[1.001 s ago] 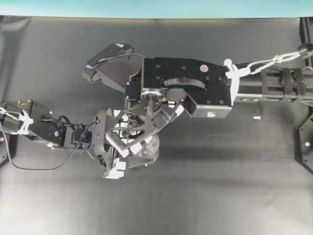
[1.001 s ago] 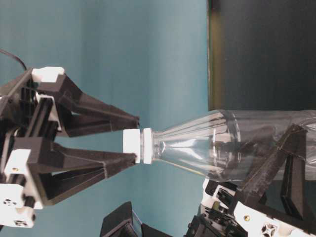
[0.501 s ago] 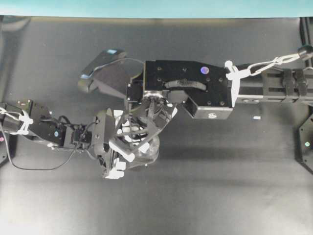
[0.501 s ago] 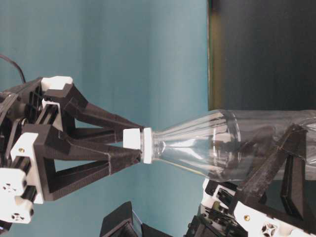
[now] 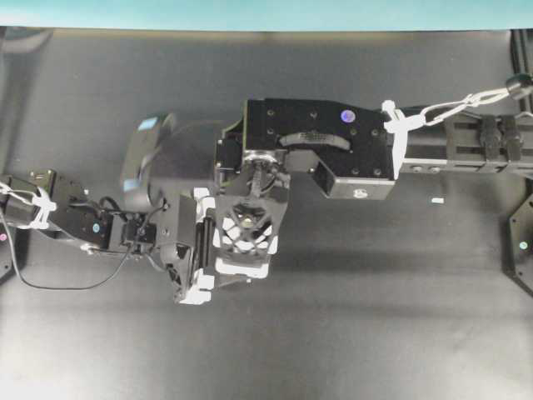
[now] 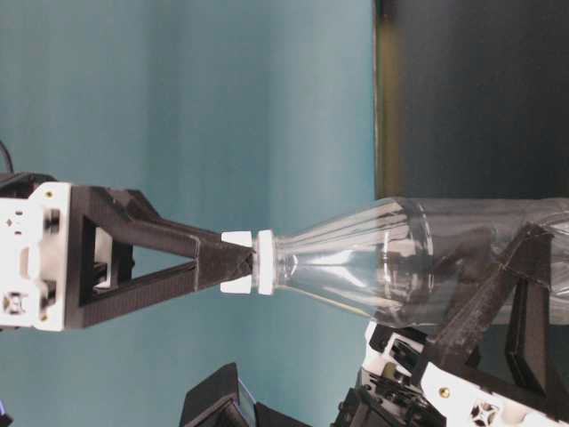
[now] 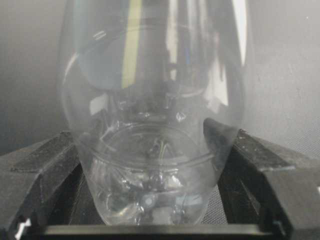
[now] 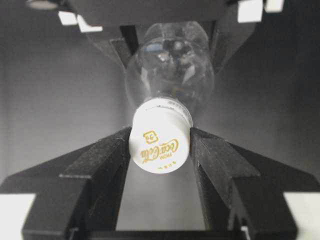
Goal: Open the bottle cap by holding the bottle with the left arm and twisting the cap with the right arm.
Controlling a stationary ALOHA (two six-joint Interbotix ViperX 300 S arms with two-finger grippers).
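The clear bottle (image 6: pixel 391 258) stands upright on the black table, and my left gripper (image 7: pixel 150 147) is shut on its lower body, one black finger (image 7: pixel 55 155) pressing each side. In the overhead view the left gripper (image 5: pixel 201 243) comes in from the left, and the bottle is hidden under the right arm's wrist. The white bottle cap (image 8: pixel 160 142) carries gold lettering. My right gripper (image 8: pixel 160 152) is shut on it from above, both fingers touching its sides. In the table-level view the right gripper (image 6: pixel 233 262) pinches the bottle cap (image 6: pixel 238 238) at its tips.
The right arm's boxy housing (image 5: pixel 321 150) spans the middle of the dark table (image 5: pixel 375 325). A tiny white scrap (image 5: pixel 437 201) lies at the right. A black mount (image 5: pixel 520 246) sits at the right edge, and a teal wall runs behind.
The right gripper's fingers closed onto the cap and its wrist rolled round the bottle's axis, swinging its camera housing leftward. The left gripper and the bottle stayed put.
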